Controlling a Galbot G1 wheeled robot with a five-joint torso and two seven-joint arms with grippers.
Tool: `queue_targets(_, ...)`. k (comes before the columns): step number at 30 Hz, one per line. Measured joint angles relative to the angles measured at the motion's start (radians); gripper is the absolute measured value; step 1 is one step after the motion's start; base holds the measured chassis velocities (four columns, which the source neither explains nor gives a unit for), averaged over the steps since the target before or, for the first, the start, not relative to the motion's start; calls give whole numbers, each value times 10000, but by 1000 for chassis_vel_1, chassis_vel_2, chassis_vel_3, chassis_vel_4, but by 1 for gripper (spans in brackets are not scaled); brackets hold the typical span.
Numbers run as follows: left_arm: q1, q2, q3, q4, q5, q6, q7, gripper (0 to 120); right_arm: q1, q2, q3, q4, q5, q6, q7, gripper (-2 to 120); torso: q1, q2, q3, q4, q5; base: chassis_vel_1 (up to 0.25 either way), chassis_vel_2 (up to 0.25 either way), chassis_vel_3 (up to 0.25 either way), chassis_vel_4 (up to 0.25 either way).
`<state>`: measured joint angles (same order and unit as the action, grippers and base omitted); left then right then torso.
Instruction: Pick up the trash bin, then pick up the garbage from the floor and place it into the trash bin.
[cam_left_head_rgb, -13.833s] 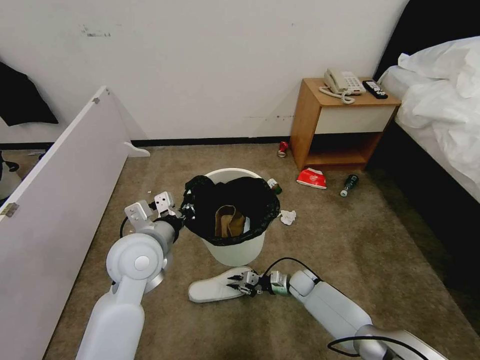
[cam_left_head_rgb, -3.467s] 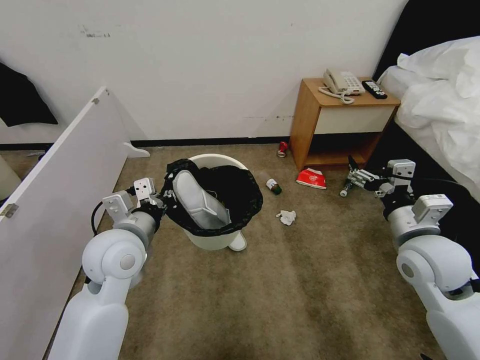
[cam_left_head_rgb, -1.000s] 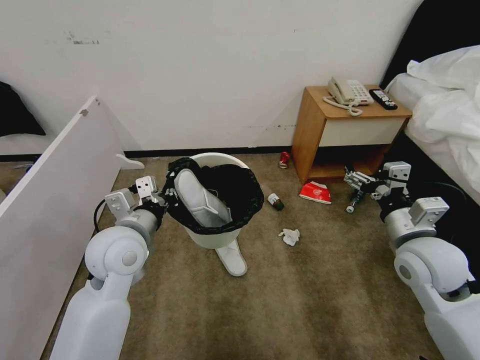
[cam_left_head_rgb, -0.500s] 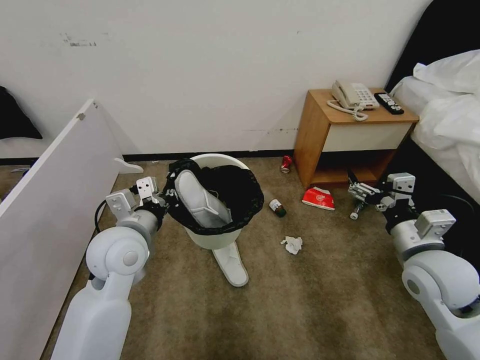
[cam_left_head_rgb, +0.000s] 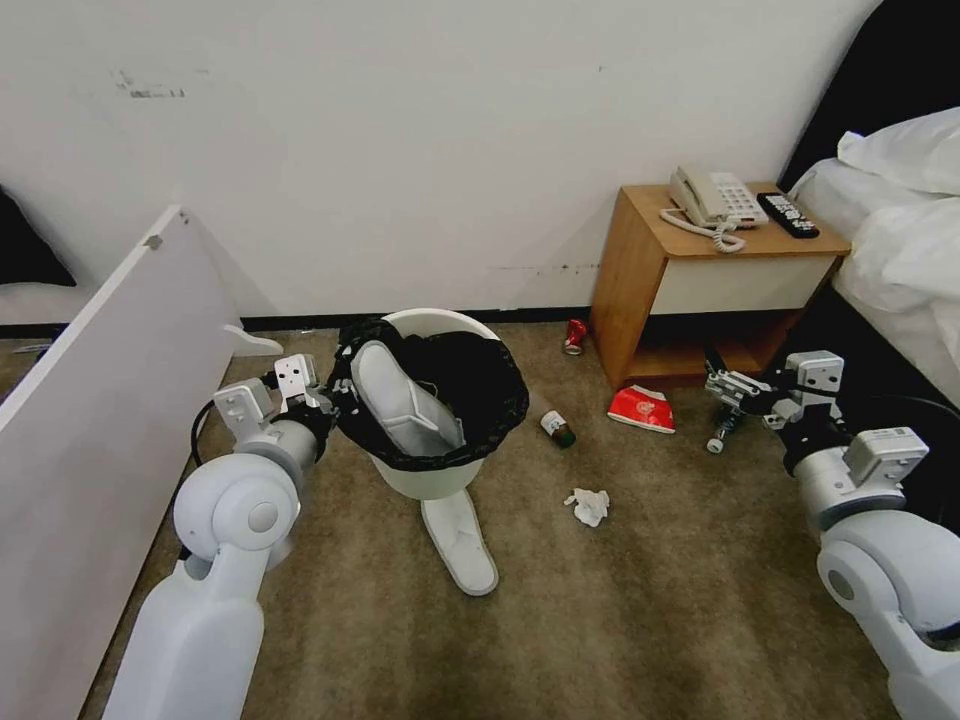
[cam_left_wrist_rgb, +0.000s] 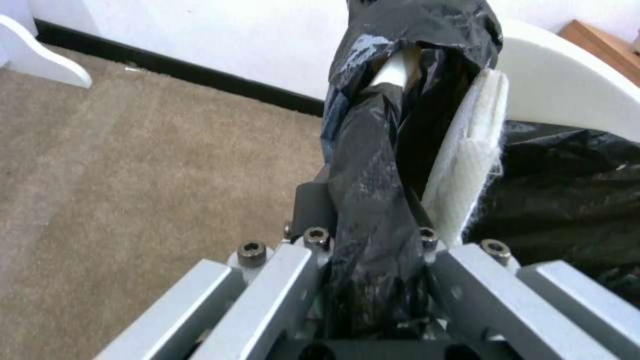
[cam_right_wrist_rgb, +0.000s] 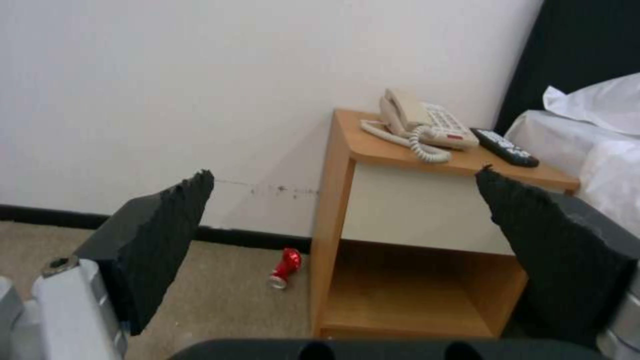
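Your left gripper (cam_left_head_rgb: 335, 400) pinches the trash bin (cam_left_head_rgb: 430, 478) by its bagged rim, carrying it along, while your right gripper (cam_left_head_rgb: 722, 382) hangs spread, ready for floor litter.

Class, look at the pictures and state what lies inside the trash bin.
Inside the trash bin, held at its rim by the left gripper, a white slipper leans against the black liner. Anything beneath the slipper is hidden by it and the liner's folds.

Bin (cam_left_head_rgb: 430, 478) at centre, slipper (cam_left_head_rgb: 400, 400) inside, another (cam_left_head_rgb: 462, 540) before it; tissue (cam_left_head_rgb: 588, 506), bottle (cam_left_head_rgb: 557, 429), packet (cam_left_head_rgb: 642, 409) rightward; nightstand (cam_left_head_rgb: 720, 285) behind.
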<state>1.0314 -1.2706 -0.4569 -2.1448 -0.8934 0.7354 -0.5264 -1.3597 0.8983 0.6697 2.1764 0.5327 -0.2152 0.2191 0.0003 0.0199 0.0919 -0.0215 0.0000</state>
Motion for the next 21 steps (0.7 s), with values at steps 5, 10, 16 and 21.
queue_targets(5, 9, 1, 2, -17, 0, 0, -1, 4, -29, 14, 1, 8, -12, 8, -20, 100, 0, 0, 0, 1, 0, -65, 70, 71, -55)
queue_targets(10, 5, 27, -19, -34, -10, 0, 0, 4, 0, 33, -15, -4, -35, 22, -38, 100, 0, 0, 0, 1, 0, -68, 77, 80, -64)
queue_targets(16, 5, 30, -30, -39, -15, 0, 0, 4, 16, 55, -62, -27, -49, 38, -47, 100, 1, 0, 0, 0, 0, -64, 65, 74, -75)
queue_targets(21, -7, 28, -29, -39, -16, 0, -1, 4, 19, 67, -70, -50, -65, 65, -101, 100, 0, 0, 1, 1, -1, -71, 68, 65, -67)
